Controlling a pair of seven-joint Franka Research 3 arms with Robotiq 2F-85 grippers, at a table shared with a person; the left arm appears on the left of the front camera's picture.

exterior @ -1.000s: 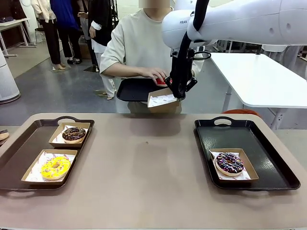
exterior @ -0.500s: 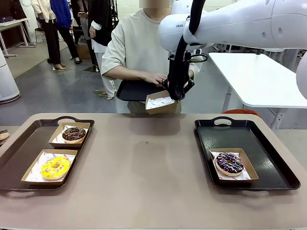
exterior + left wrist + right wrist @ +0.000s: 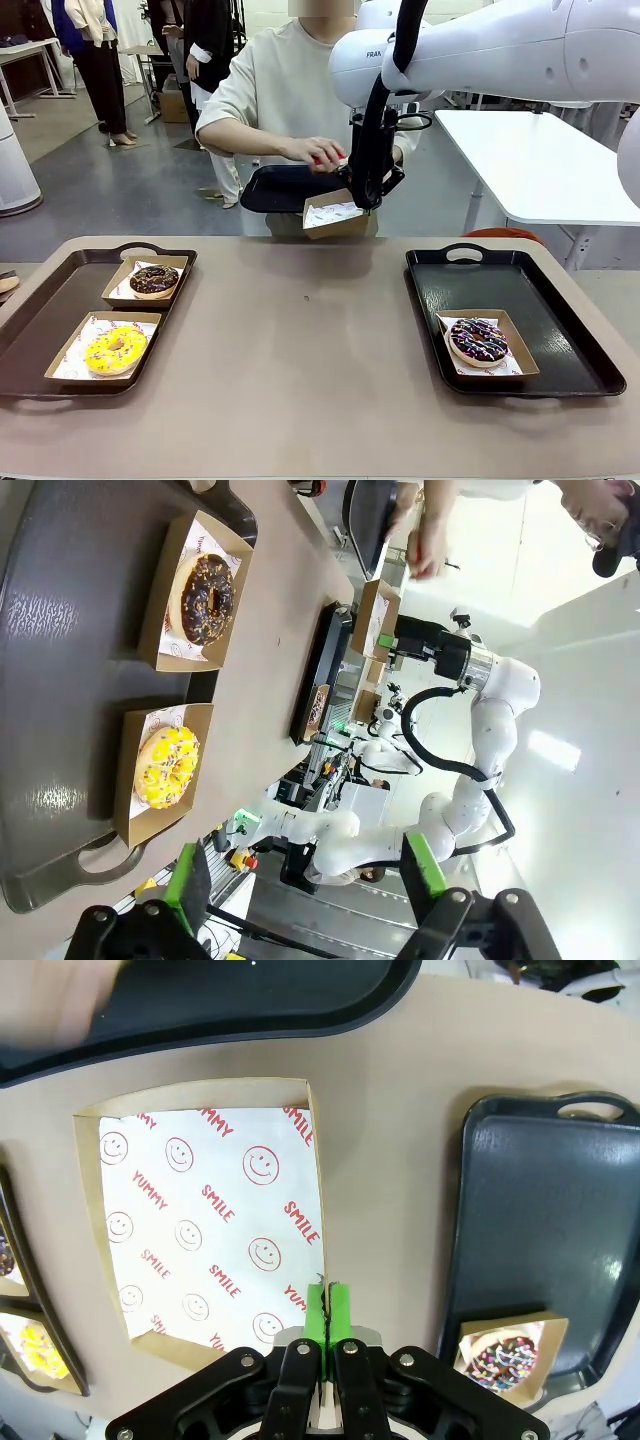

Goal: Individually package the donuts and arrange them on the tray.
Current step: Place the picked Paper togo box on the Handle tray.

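Above far edge — right end effector (image 3: pixel 327 1310) pinching box (image 3: pixel 205 1222) rim.

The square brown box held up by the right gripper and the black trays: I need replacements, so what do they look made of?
The square brown box looks like matte kraft cardboard, lined with thin white paper printed with red smileys. The black trays look like moulded plastic with a slight sheen and formed handles, though coated metal is possible.
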